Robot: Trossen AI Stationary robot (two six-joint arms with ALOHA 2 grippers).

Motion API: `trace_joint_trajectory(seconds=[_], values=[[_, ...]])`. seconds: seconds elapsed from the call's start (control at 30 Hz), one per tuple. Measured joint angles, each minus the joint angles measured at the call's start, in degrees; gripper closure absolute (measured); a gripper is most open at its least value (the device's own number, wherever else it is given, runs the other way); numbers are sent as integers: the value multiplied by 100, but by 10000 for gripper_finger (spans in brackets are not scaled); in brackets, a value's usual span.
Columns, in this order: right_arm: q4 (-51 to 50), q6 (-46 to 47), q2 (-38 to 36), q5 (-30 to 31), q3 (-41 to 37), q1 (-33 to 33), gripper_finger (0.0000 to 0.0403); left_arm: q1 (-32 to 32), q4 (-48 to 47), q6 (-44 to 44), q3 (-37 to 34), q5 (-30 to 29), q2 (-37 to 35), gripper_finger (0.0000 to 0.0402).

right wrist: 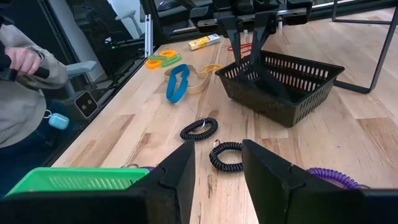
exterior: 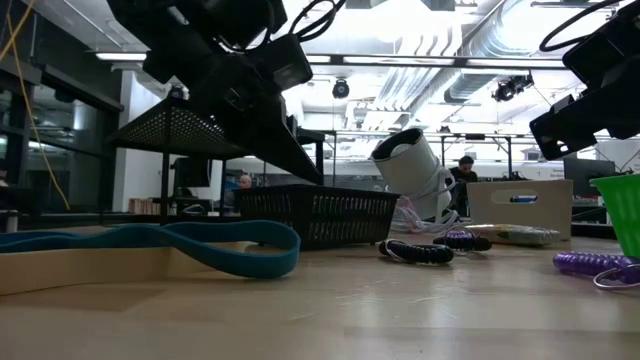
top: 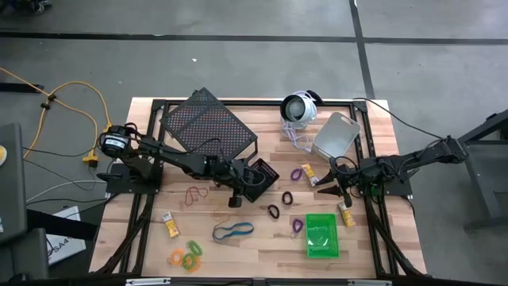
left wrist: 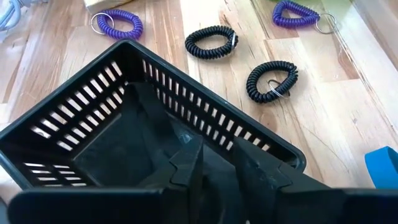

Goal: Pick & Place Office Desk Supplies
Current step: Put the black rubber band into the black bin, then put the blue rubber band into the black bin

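The left hand (right wrist: 249, 25) hangs slightly parted just above the black bin (top: 259, 179) mid-tabletop, gripping nothing, the right hand (right wrist: 217, 163) open near two black coil loops (right wrist: 199, 129), likely light, springy, best pinched across the coil.

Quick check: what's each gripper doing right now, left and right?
Left gripper: just above the black bin, fingers slightly parted, nothing visibly held.
Right gripper: open and empty, to the right of the black coil loops, near the green bin.
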Motion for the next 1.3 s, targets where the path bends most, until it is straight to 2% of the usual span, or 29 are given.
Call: trace_joint_trajectory(seconds=[0.33, 0.67, 0.83, 1.03, 1.17, 1.3], values=[[0, 0, 0, 0, 1, -1, 283, 0, 29, 7, 38, 3, -16, 314], [2, 0, 0, 0, 1, -2, 283, -189, -79, 698, 300, 10, -652, 314], [7, 0, 9, 0, 1, 0, 283, -407, -326, 781, 353, -390, -814, 314], [7, 0, 9, 0, 0, -1, 283, -643, -393, 727, 355, -554, -824, 314], [7, 0, 9, 0, 1, -2, 283, -1051, -411, 603, 356, -1002, -836, 314], [7, 0, 9, 0, 1, 0, 283, -1659, -556, 471, 382, -1808, -841, 314]])
